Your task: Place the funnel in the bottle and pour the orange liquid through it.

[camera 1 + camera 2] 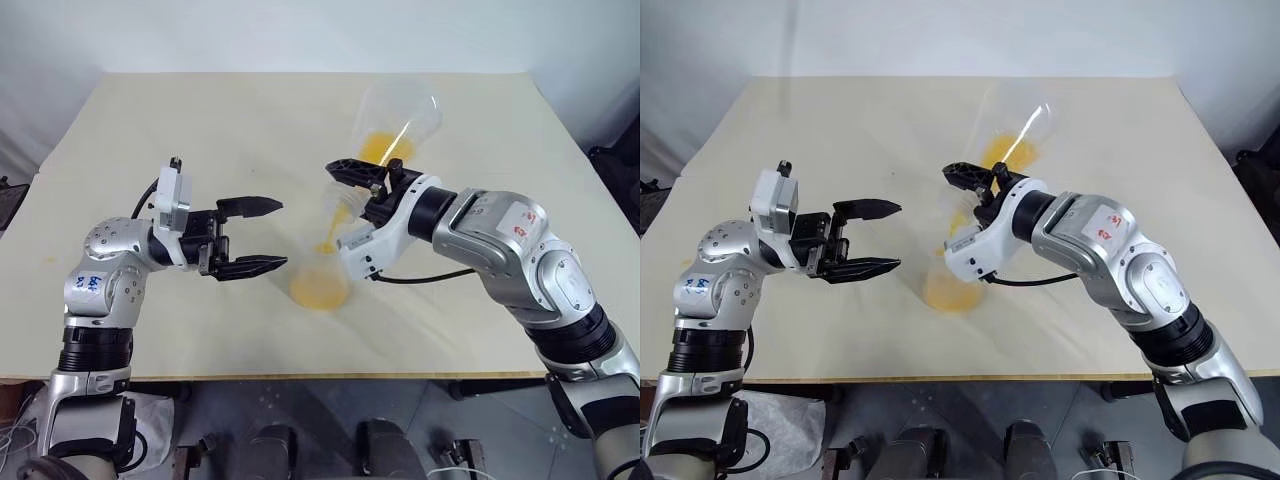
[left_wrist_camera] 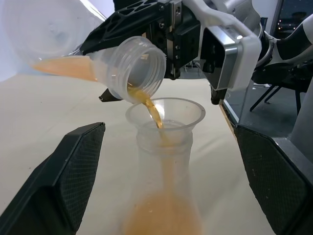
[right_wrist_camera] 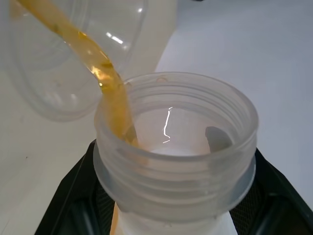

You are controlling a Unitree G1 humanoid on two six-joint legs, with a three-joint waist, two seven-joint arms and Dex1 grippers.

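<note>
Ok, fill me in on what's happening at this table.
The right tool is shut on the neck of a tipped clear flask and is pouring the orange liquid out of its mouth into the funnel, which sits in the neck of the bottle standing on the table. Some orange liquid has already collected in the bottle's base, and more remains in the tipped flask. The left tool hangs open beside the bottle, holding nothing.

At frame centre the funnel (image 2: 165, 113) sits in the bottle (image 1: 320, 283) on the table (image 1: 200, 110), my right gripper (image 1: 352, 180) tilting a flask (image 1: 395, 125) above it, my left gripper (image 1: 262, 236) just left.
</note>
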